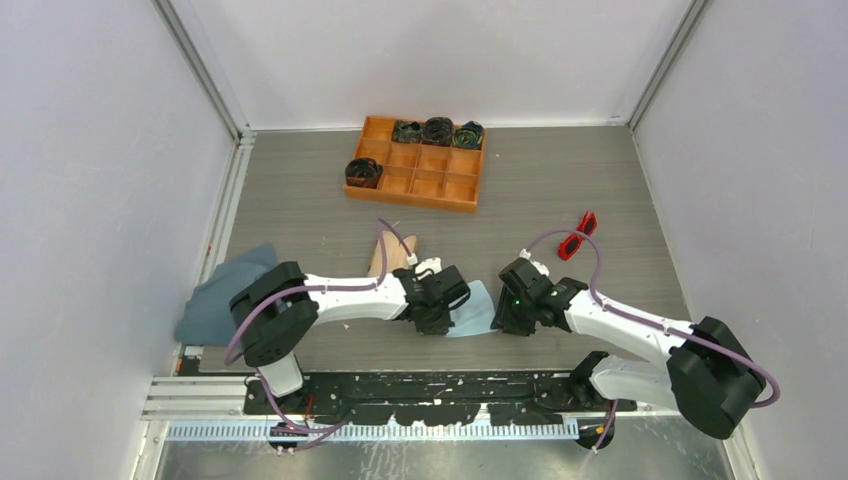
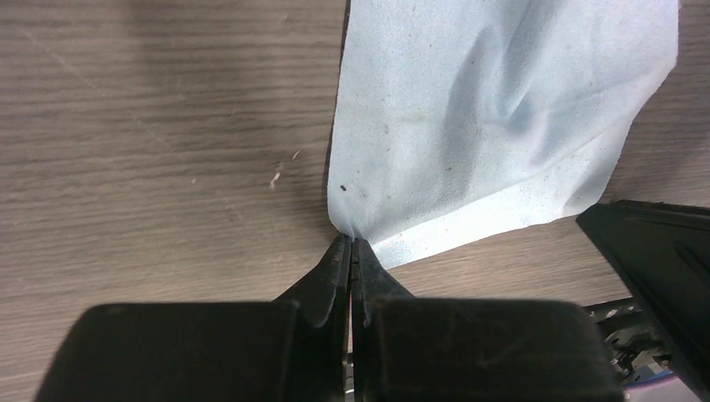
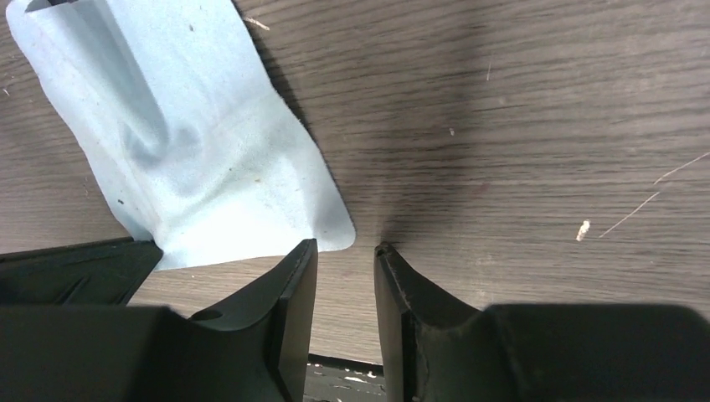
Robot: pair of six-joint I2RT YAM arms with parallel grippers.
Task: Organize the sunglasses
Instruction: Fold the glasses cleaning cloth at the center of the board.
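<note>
Top external only: sunglasses (image 1: pixel 577 240); wrist views: left tool (image 2: pixel 350 243) tight on blue cloth (image 2: pixel 494 109), right tool (image 3: pixel 346 245) narrowly agape, empty.

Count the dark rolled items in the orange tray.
4. Three dark rolls fill the back row's three right compartments of the orange tray. The fourth sits at its left end, two rows nearer. None seems hidden.

From above, the left arm (image 1: pixel 350 297) hides part of the tan case (image 1: pixel 381 258). The dark rolls (image 1: pixel 437 130) in the orange tray (image 1: pixel 430 186), and the thin arms of the sunglasses (image 1: pixel 573 243), are too small to make out.
</note>
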